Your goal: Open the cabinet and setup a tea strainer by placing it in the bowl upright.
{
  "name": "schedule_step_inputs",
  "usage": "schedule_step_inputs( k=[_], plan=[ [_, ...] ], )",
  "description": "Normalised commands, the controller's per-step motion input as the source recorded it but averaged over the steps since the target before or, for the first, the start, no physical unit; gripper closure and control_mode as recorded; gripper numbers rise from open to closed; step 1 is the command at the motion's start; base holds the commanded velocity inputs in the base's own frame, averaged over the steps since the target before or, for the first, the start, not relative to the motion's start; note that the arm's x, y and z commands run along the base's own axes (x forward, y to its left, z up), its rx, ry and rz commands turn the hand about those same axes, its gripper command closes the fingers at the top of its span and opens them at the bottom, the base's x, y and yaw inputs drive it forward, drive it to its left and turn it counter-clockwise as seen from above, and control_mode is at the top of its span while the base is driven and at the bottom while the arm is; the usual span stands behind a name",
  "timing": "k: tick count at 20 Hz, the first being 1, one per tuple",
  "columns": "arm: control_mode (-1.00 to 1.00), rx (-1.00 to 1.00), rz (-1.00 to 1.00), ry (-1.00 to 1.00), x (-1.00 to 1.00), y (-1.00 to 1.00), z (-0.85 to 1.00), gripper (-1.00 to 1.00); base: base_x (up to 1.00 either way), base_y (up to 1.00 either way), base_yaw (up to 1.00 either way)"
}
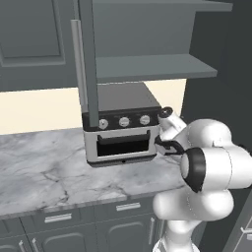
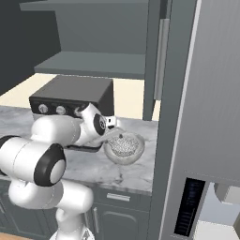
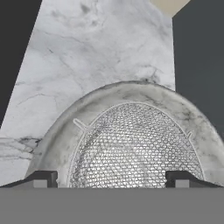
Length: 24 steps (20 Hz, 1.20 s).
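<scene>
With the cabinet (image 1: 89, 59) door already swung out over the counter (image 3: 87, 48), the work has come down to the bowl (image 2: 124, 149), and that is where the gripper (image 3: 112, 178) hangs. In the hand view its two dark fingertips (image 3: 41, 178) stand wide apart, one at each side of the bowl's rim, and nothing is pinched between them. Just ahead of the jaws and between them lies the tea strainer (image 3: 135, 148), its mesh dome sitting inside the marbled bowl with its wire rim ringed by the bowl's wall. I judge the deep wall is what keeps the strainer seated, so the jaws have no need to hold it. From the right base view the strainer shows as a speckled patch in the bowl, directly under the hand, with the toaster oven (image 1: 122, 125) off behind the arm. Whether the strainer counts as fully upright I cannot tell from here. To my eye the placing looks done; what remains is lifting the hand clear without clipping the rim.
</scene>
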Motion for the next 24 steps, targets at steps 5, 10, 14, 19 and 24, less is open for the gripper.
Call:
schedule_step_inputs(
  k=[5, 10, 14, 19, 24],
  plan=[
    [-1.0, 0.04, 0.0, 0.0, -0.01, 0.0, 0.47, -1.0, 0.0, 0.0, 0.0],
    [-1.0, 0.04, 0.0, 0.01, -0.15, 0.0, 0.41, -1.0, 0.0, 0.0, 0.0],
    [-1.0, 0.12, -0.03, 0.04, -0.47, 0.0, 0.26, -1.0, 0.0, 0.0, 0.0],
    [-1.0, 0.17, -0.07, 0.03, -0.77, 0.04, 0.39, -1.0, 0.0, 0.0, 0.0],
    [-1.0, 0.19, -0.1, 0.0, -0.79, 0.51, 0.19, -1.0, 0.0, 0.0, 0.0]
  ],
)
